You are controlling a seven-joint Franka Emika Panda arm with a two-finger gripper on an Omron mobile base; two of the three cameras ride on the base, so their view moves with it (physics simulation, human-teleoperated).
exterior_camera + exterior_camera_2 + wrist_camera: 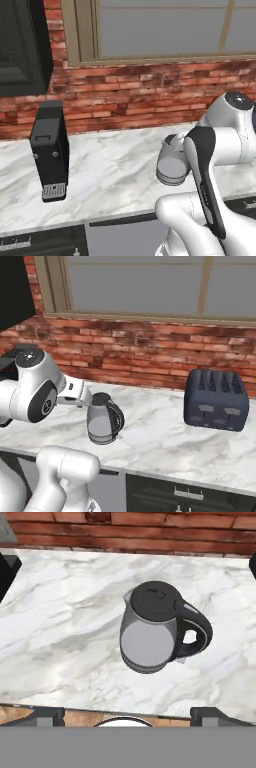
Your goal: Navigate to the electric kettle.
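- Electric kettle [150, 632], a small silvery-grey metal jug flaring to a wider round base, with a dark lid and a dark loop handle, is seen standing upright on the white marble-patterned bench [65, 627].
- From the hand camera, the kettle is found near the centre of the frame, with its handle turned toward 3 o'clock and its small spout toward 10 o'clock.
- In the right base view, the kettle [104, 419] is placed toward the front edge of the bench [165, 441], at about 7 o'clock from the frame's centre, just beside the white arm's forward link.
- In the left base view, the kettle [172, 162] is partly covered by the white arm and sits at about 4 o'clock from centre.
- A tall black box-shaped appliance [50, 150] is seen well apart from the kettle, at 9 o'clock in the left base view, standing on the same bench [110, 175].
- A dark blue-grey four-slot toaster [216, 399] is seen at 3 o'clock in the right base view, well apart from the kettle.
- A red brick wall [150, 356] runs behind the bench, with a tan-framed window [150, 286] above it.
- Two dark fingertips of the hand [125, 716] are shown at 6 o'clock in the hand camera, set wide apart near the frame's lower corners, with nothing held between them.
- The kettle is not touched by the hand.
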